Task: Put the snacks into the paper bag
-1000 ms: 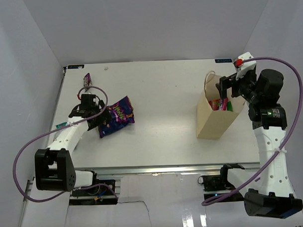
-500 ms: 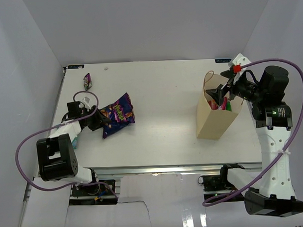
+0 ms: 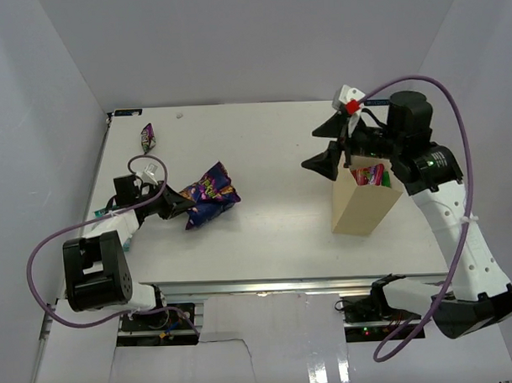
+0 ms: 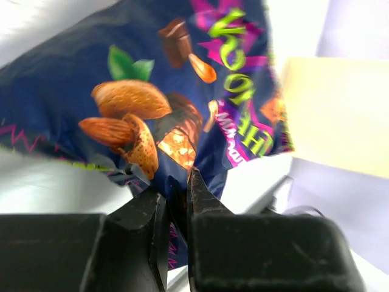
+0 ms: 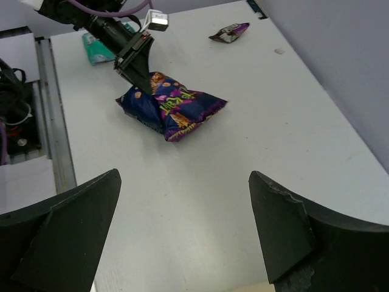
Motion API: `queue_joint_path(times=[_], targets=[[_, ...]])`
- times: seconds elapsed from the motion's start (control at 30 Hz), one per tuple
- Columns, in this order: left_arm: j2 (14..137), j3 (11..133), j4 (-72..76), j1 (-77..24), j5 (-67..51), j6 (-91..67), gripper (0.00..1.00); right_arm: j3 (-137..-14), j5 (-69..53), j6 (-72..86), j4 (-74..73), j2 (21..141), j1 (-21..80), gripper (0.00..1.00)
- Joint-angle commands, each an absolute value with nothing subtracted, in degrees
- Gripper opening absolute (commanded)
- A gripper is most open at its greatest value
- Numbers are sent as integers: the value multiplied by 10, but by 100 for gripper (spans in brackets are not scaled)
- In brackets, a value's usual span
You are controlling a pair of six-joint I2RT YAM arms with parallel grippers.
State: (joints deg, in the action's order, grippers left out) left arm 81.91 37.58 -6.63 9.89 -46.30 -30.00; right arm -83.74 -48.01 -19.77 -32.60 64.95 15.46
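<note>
While the left end effector [image 3: 172,203] pinches the big purple bag [image 3: 210,193], the right end effector [image 3: 323,147] hangs spread wide, holding nothing.

Seen from the left wrist, the left end effector [image 4: 179,182] has its two fingers pressed almost together on a fold at the near edge of the purple bag [image 4: 152,91], whose body stretches out ahead of the fingertips and lies on the white surface [image 3: 274,233]. The paper bag [image 3: 362,205] stands upright just behind and below the right end effector, its mouth open, with red and green packets [image 3: 371,175] showing inside. A small dark purple bar [image 3: 147,138] lies on the surface well beyond the left end effector, and a pale teal packet [image 5: 97,48] lies just behind that arm.
</note>
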Motion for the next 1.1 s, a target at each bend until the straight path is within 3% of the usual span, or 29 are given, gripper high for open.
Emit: queue_joint_path(times=[0.0,0.2,0.27,0.37,0.5,1.07], targets=[[755,368,51,91,-613,-373,8,-885,-414,-142,-293,691,227,91],[717,384,82,43,-632,-430,8,-902,-281,97,-225,802,318,91],[708,395,83,33,-629,-441,8,-901,-202,151,-211,825,351,96],[699,416,84,17,-626,-455,8,-904,-154,184,-209,866,378,98],[687,433,91,10,-624,-469,8,-897,-122,224,-209,902,391,95],[657,464,207,-27,-628,-584,8,-877,-193,329,-202,965,392,93]])
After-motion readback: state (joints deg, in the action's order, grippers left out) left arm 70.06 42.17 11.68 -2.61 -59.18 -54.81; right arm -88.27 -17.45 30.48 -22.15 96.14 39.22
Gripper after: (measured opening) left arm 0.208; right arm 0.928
